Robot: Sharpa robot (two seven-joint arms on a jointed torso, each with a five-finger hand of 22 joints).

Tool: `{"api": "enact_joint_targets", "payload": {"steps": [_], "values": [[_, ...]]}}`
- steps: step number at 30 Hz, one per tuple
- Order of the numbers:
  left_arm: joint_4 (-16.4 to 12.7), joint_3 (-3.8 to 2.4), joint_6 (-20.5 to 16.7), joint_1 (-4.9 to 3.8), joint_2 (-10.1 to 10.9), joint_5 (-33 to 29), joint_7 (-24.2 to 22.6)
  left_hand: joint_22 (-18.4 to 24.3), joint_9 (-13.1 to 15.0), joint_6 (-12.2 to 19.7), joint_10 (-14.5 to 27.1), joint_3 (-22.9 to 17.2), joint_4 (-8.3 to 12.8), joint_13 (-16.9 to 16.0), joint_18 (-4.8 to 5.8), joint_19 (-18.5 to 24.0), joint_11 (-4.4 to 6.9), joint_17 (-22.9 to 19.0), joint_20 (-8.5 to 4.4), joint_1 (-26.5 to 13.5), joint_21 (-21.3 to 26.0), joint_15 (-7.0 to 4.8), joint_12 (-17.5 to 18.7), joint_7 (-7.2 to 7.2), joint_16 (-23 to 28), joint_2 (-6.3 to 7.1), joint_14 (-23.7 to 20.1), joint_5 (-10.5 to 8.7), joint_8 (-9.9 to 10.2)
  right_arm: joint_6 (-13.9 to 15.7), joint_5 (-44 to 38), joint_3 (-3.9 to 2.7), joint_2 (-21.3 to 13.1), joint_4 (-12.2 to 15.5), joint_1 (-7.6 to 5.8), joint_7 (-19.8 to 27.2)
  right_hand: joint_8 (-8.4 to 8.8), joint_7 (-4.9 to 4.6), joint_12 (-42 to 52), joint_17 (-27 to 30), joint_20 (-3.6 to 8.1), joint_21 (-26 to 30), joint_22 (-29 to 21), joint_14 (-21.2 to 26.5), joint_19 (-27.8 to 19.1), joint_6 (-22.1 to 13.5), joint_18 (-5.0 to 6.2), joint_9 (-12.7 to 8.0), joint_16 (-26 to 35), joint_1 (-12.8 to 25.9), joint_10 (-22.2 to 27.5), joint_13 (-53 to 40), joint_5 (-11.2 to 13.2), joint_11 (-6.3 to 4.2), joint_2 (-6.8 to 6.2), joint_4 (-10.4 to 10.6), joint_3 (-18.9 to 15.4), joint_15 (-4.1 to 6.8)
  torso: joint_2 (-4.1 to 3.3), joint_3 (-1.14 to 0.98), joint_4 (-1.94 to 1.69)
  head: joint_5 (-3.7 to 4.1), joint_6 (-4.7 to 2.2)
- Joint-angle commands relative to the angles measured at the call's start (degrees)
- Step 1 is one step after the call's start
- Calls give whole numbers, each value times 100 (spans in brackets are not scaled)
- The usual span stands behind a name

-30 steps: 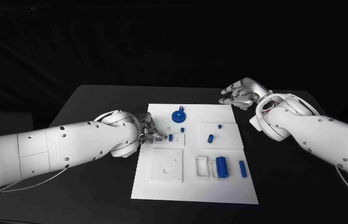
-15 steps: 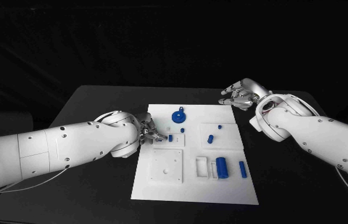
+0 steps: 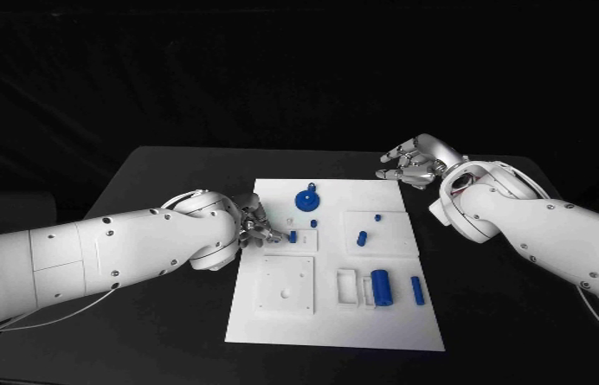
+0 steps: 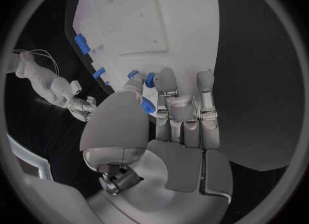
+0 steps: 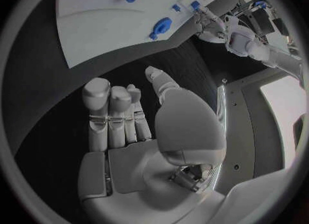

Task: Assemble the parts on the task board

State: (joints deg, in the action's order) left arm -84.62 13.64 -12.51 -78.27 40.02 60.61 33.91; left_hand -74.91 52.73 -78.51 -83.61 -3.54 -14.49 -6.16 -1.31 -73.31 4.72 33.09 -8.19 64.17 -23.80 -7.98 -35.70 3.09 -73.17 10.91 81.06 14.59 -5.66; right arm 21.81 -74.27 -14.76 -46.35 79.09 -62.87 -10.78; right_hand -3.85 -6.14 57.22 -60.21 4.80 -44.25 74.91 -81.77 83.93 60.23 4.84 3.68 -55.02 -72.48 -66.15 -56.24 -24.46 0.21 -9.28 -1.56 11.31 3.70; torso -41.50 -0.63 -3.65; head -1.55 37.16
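The job looks only part done — the left hand (image 3: 254, 227) at the task board's (image 3: 327, 324) left edge pinches a small blue part (image 4: 150, 79), other blue parts (image 3: 382, 285) lie loose, and the right hand (image 3: 415, 162) waits empty, fingers apart, off the board's far right corner.

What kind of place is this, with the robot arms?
Probably a robot lab or test bench: a black table against a dark backdrop, a white task board with small blue parts laid out, and a right hand hovering nearby.
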Motion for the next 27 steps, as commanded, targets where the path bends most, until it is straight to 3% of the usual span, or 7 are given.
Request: {"api": "enact_joint_targets", "payload": {"steps": [1,18,23,25,27], "values": [[-4,-2,24,1,-5,-34,5,-98,3,-16,-330,59,-63,-5,73,-34,-15,-10,-14,75,34,3,25,-36,27,16,-32,14,-31,-43,-11,-3,3,5,3,47,30,6,-35,5,12,39,526,-24,236,8,87,-8,19,62,-4,6,-39,-14,-5,28,-35,18,0,3,-4,4,0],[-19,-4,77,1,24,-91,-17,-96,13,22,-329,155,-95,-8,76,-31,-24,-91,-14,77,54,7,62,-51,75,59,-54,-22,-30,-48,-5,-3,1,-5,4,46,29,6,-37,7,11,39,527,-24,237,6,87,-7,21,65,-3,9,-48,-14,-2,34,-51,17,2,5,-2,-2,0],[-55,-7,145,1,63,-206,-95,-92,-110,140,-331,188,94,17,81,8,-59,-330,7,123,107,32,209,-102,204,31,-134,-39,63,-50,-3,-3,0,-8,8,47,30,6,-38,6,11,42,526,-25,237,0,87,-7,20,65,-3,9,-59,-14,1,37,-67,17,3,8,-3,3,-7],[-85,-11,146,1,88,-295,-138,-91,-184,196,-325,155,169,18,82,12,-64,-385,4,161,124,34,245,-119,234,-12,-147,1,108,-50,-2,-3,-1,-9,11,49,30,6,-38,6,11,42,526,-25,237,0,87,-7,20,65,-3,9,-59,-14,1,37,-67,17,4,11,-4,6,-8],[-116,-17,142,1,111,-381,-166,-92,-337,299,-322,131,252,17,98,9,-77,-410,-11,200,143,33,287,-147,259,-65,-155,249,163,-51,-1,-3,0,-11,15,50,30,6,-38,6,11,42,526,-25,237,0,87,-7,20,65,-3,9,-59,-14,1,37,-67,17,4,9,-5,9,-7]]}}
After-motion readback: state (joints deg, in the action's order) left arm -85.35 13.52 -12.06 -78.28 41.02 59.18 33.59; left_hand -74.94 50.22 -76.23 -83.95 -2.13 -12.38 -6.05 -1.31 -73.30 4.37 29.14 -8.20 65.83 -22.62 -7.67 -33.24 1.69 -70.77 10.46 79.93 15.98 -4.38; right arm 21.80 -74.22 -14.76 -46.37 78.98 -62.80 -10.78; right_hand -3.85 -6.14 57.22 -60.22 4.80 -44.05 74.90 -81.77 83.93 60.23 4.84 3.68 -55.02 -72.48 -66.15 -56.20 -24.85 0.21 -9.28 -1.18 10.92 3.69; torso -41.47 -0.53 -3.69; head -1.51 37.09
